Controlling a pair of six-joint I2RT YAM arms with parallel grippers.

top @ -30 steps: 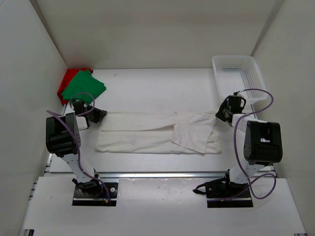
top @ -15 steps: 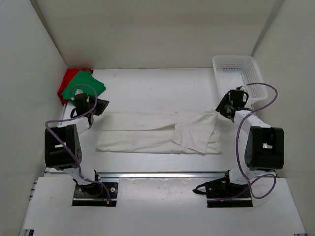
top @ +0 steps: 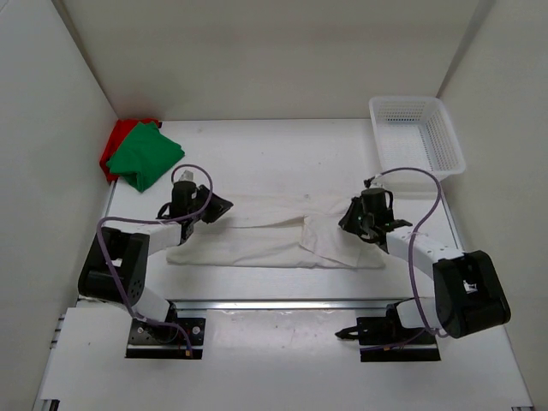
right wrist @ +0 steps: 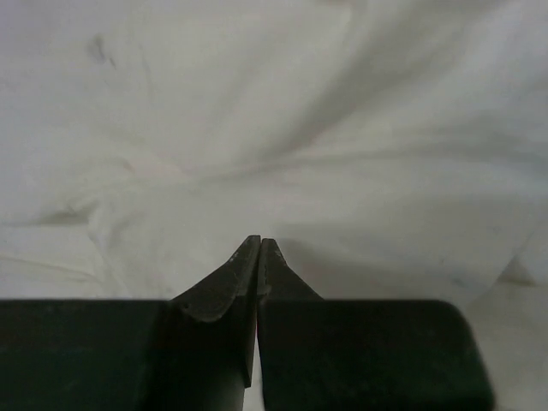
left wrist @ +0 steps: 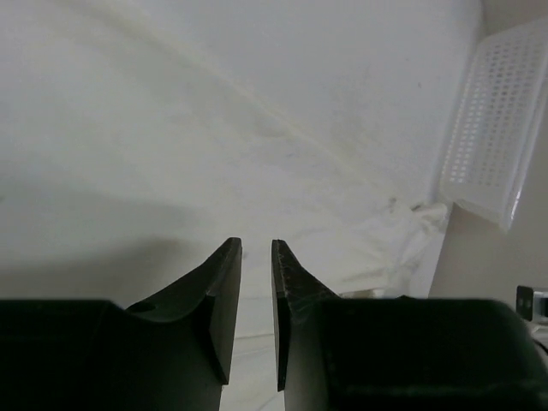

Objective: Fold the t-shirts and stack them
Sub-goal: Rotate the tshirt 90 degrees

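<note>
At the far left, in the back corner of the desk (top: 282, 154), the red t-shirt (top: 110, 144) is lying against the side wall. The green t-shirt (top: 147, 156) is resting on it and covering most of it. Next, the left pincer (left wrist: 255, 248) is hovering at the left end of the white t-shirt (top: 257, 238). Its fingers are standing a narrow slit apart, and I cannot tell whether cloth is caught between them. The white t-shirt is lying spread along the near middle of the desk, folded lengthwise, with a flap doubled over near its right end. The right pincer (right wrist: 259, 242) is pointing down onto that flap with its fingers pressed together. At the far right, a white mesh basket (top: 377, 137) is sitting in the back corner, close to the white t-shirt's right end. Nothing is lying between the shirts and either arm. There are three t-shirts, one basket, two arms and two pincers.
</note>
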